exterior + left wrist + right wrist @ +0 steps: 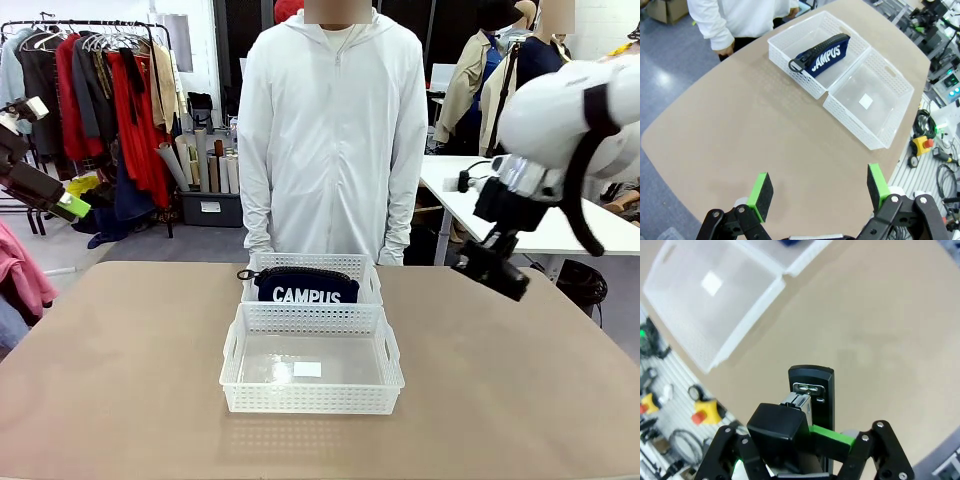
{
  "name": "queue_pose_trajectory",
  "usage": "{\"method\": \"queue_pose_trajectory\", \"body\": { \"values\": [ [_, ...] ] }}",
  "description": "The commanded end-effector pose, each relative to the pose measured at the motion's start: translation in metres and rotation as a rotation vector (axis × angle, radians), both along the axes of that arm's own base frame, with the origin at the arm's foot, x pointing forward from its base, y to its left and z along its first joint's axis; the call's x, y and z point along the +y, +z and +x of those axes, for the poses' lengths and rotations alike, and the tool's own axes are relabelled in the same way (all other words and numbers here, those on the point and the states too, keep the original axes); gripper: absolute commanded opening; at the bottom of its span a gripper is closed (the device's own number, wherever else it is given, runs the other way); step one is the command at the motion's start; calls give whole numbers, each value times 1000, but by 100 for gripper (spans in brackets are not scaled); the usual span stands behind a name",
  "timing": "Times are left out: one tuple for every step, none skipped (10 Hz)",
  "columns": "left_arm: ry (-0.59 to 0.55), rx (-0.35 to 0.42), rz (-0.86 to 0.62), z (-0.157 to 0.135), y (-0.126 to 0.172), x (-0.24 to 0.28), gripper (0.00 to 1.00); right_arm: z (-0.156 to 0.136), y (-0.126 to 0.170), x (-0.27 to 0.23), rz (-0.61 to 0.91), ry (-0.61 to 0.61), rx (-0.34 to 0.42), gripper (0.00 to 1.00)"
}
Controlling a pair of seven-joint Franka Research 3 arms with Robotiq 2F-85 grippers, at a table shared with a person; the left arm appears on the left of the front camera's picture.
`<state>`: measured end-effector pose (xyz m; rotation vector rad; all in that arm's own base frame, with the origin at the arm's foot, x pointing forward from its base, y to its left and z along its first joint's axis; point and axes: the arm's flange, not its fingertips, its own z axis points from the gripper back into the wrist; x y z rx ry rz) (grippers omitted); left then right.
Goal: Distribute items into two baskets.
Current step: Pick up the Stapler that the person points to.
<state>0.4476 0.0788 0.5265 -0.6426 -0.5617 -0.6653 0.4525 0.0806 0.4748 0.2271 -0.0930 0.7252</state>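
Two white baskets are set end to end, touching, at the middle of the tan surface [120, 370]. The far basket [365, 268], nearest the person [330, 140], holds the navy pouch [305, 286] — white "CAMPUS" lettering facing the robot, zip pull at its left end. The near basket [232, 370] holds only a small white label on its floor. The black stapler [812, 405] is carried above the surface, clamped between the fingers of the right gripper [490, 268], to the right of the baskets and clear of them. The left gripper [817, 195] is held high over the surface's left side, its green pads [760, 196] spread wide apart — nothing between them.
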Motion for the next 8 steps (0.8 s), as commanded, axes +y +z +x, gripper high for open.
{"method": "queue_pose_trajectory", "body": {
  "values": [
    [2, 1, 4, -1, 1, 0, 97, -12, 18, -10, 5, 109, 31, 0],
    [2, 1, 4, -1, 1, 0, 97, -20, 27, -15, 12, 150, 37, 0],
    [2, 1, 4, -1, 1, 0, 97, -27, 34, -20, 12, 179, 31, 0],
    [2, 1, 4, -1, 1, 0, 97, -33, 39, -23, 24, 213, 34, 0],
    [2, 1, 4, -1, 1, 0, 97, -39, 43, -23, 40, 247, 40, 0],
    [2, 1, 4, -1, 1, 0, 97, -40, 46, -22, 50, 282, 53, 0],
    [2, 1, 4, -1, 1, 0, 97, -38, 35, -19, 29, 191, 41, 0],
    [2, 1, 4, -1, 1, 0, 97, -38, 35, -19, 29, 191, 41, 0]
  ]
}}
